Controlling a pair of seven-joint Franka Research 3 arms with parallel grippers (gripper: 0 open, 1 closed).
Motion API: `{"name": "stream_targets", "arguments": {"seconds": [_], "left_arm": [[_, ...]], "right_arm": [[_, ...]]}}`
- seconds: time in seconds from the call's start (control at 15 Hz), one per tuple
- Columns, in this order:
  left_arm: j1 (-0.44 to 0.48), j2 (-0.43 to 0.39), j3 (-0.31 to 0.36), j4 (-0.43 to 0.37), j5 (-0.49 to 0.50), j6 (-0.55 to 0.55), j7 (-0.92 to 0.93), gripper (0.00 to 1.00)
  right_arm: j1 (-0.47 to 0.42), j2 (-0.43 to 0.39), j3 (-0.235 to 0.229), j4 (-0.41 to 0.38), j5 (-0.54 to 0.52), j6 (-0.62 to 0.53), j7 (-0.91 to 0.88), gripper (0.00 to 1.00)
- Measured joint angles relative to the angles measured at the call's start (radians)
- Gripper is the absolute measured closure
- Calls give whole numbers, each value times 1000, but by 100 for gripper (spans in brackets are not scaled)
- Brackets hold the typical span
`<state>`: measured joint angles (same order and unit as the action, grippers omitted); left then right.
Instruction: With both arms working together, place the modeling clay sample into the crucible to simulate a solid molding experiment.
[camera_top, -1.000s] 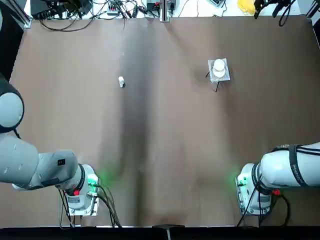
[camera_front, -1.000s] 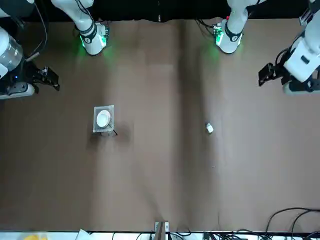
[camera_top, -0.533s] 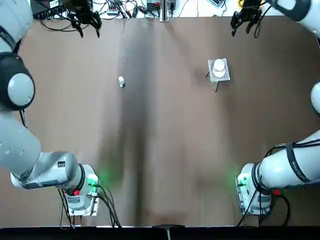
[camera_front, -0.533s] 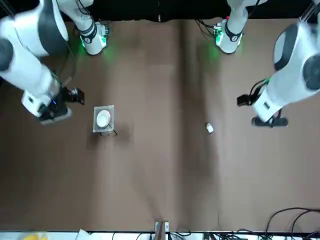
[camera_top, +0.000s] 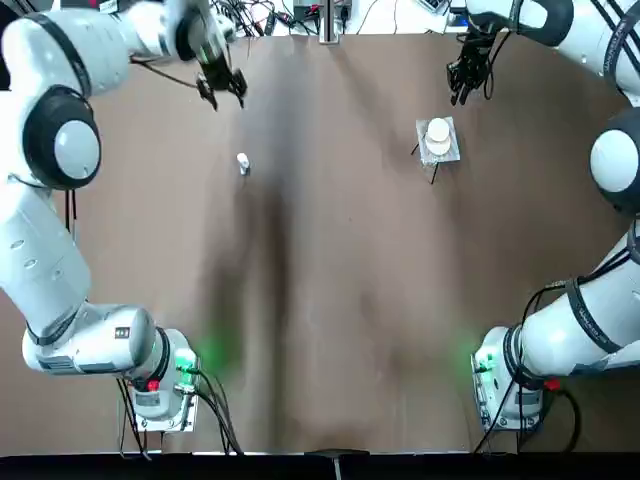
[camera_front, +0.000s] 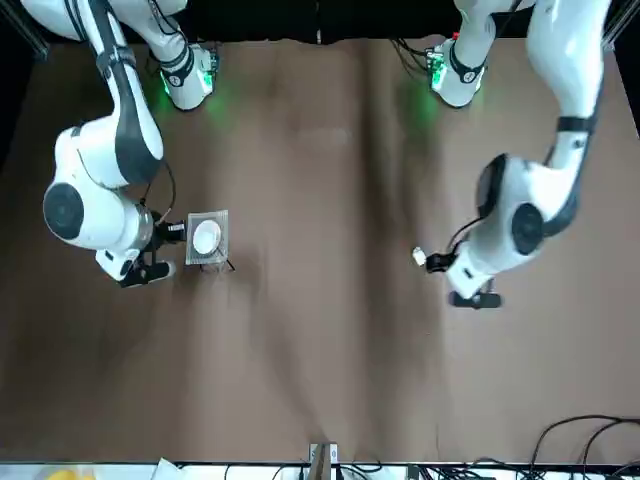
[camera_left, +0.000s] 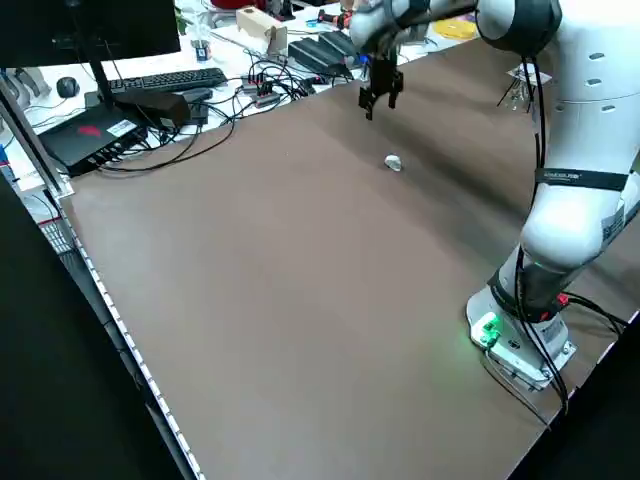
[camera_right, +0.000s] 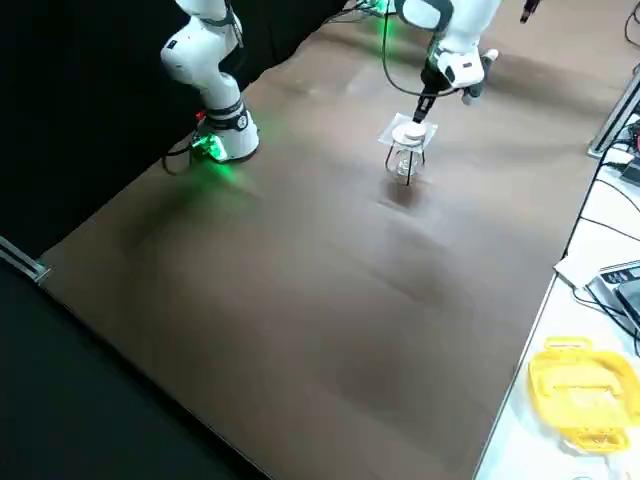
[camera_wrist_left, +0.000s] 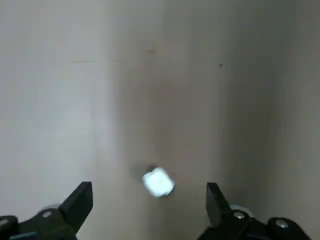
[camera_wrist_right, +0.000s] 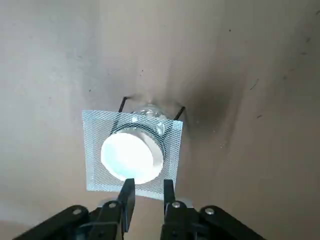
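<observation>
Both arms are reaching out over the table; I work down from big to small.

Left gripper (camera_top: 226, 102): released, its two fingers well apart with nothing between them, hanging above the table near the clay. Right gripper (camera_wrist_right: 149, 180): closing, a narrower gap between its fingers, nothing held, up above the stand and close to the cap.

Below the right gripper's tips I have the grey mesh pad (camera_wrist_right: 100, 175) lying across a dark-legged stand (camera_wrist_right: 121, 104), a clear glass piece (camera_wrist_right: 150, 111) under the pad. The crucible (camera_wrist_right: 157, 142) sits on the pad, its white round cap (camera_wrist_right: 131, 157) on top. I can't tell whether a fingertip touches the cap.

Smallest item: the modeling clay sample (camera_wrist_left: 158, 182), on the tabletop below the left gripper, apart from both fingers. In the left wrist view it shows between the two fingertips, nearer neither by much. It lies on its side, one end towards the robot's bases, the other towards the far edge. Its long axis runs mostly fore and aft, slightly skewed, and slants across the line joining the left gripper's fingers.
</observation>
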<state>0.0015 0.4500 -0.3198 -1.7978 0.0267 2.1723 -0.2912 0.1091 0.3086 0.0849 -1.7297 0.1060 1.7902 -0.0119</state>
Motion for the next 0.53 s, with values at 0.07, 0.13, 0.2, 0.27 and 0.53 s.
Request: {"name": "stream_targets", "arguments": {"seconds": [0.07, 0.13, 0.2, 0.27, 0.53], "left_arm": [[-15, 16, 0, -48, 0, 82, -21, 0], [-26, 31, 0, -87, 0, 141, -33, 0], [-33, 47, 0, -115, 0, 176, -41, 0], [-36, 61, 0, -130, 0, 193, -48, 0], [-34, 78, 4, -154, 0, 198, -61, 0]], "right_arm": [[-3, 11, -1, 0, 11, 3, 0, 73], [-8, 21, -2, 0, 26, 9, 0, 74], [-13, 30, -2, 0, 35, 15, 0, 74], [-17, 38, -3, 0, 40, 21, 0, 73], [-31, 62, -4, -9, 76, 42, 0, 73]]}}
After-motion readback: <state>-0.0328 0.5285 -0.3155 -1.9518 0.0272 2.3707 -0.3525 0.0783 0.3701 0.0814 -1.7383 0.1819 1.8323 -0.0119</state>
